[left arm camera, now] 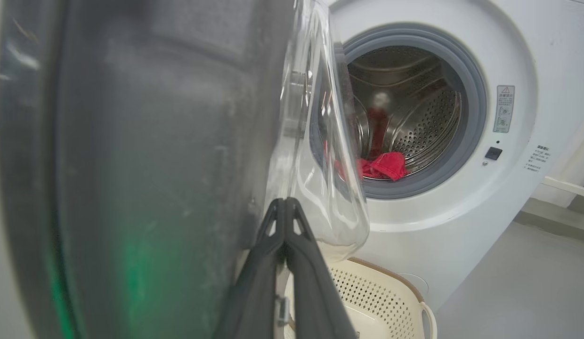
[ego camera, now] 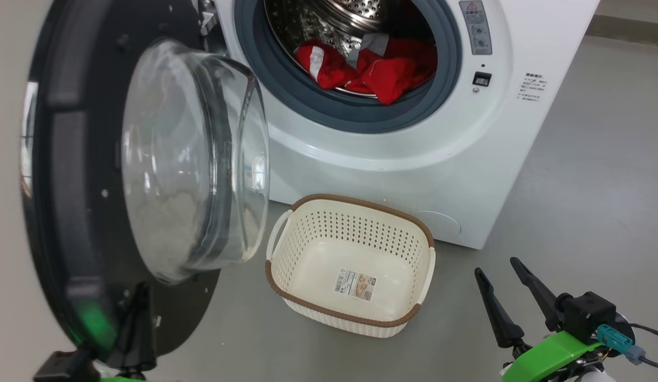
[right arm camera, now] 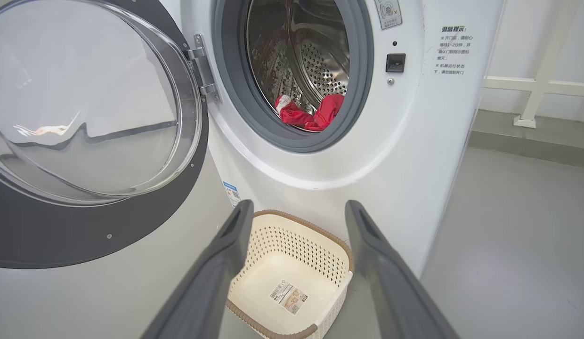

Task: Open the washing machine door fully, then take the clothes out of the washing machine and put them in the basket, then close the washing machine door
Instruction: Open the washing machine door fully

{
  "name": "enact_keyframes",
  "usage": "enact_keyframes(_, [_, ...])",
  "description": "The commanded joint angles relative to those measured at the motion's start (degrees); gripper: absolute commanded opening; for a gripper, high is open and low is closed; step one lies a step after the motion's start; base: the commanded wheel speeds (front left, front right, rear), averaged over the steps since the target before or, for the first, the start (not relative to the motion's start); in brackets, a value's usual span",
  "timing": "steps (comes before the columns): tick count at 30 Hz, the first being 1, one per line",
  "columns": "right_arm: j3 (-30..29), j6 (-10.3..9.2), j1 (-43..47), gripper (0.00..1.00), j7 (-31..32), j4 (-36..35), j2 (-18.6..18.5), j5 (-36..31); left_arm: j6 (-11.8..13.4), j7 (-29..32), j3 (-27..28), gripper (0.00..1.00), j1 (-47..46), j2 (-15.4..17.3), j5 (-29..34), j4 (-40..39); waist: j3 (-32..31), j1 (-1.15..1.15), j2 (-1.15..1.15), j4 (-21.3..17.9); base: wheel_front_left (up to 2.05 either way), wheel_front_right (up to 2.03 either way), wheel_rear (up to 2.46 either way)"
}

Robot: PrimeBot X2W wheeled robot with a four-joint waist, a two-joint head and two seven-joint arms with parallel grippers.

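Observation:
The washing machine [ego camera: 392,159] stands with its round door [ego camera: 69,212] swung out to the left, the glass bowl [ego camera: 196,159] facing the basket. Red clothes [ego camera: 382,69] lie at the drum's front lip, also seen as clothes [right arm camera: 311,115] and clothes [left arm camera: 386,165]. An empty cream basket [ego camera: 355,318] sits on the floor under the opening. My left gripper [ego camera: 140,297] is shut with nothing in it, its tips [left arm camera: 285,202] right by the door's black inner face [left arm camera: 155,165]; I cannot tell if they touch. My right gripper [ego camera: 498,269] hangs open and empty, low, right of the basket [right arm camera: 292,263].
Grey floor [ego camera: 583,212] stretches to the right of the machine. A white rail and a raised step [right arm camera: 532,117] run along the wall beyond the machine's right side. The open door takes up the space on my left.

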Motion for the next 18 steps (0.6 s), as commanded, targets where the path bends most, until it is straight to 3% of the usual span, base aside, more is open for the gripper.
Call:
enact_keyframes(1, [0.99,0.36,-1.13,1.00,-0.53,-1.54,-0.72,-0.54,0.61,-0.37,3.51,0.00,-2.01,1.66,0.50,-1.46,0.29,0.00,0.00,0.10,0.00,0.00,0.00])
enact_keyframes(18, [1.54,0.36,-3.43,1.00,-0.54,-1.55,-2.09,-0.82,-0.18,-0.37,17.85,0.00,-10.14,6.06,2.28,5.51,4.16,0.00,0.00,-0.35,0.00,0.00,0.00])
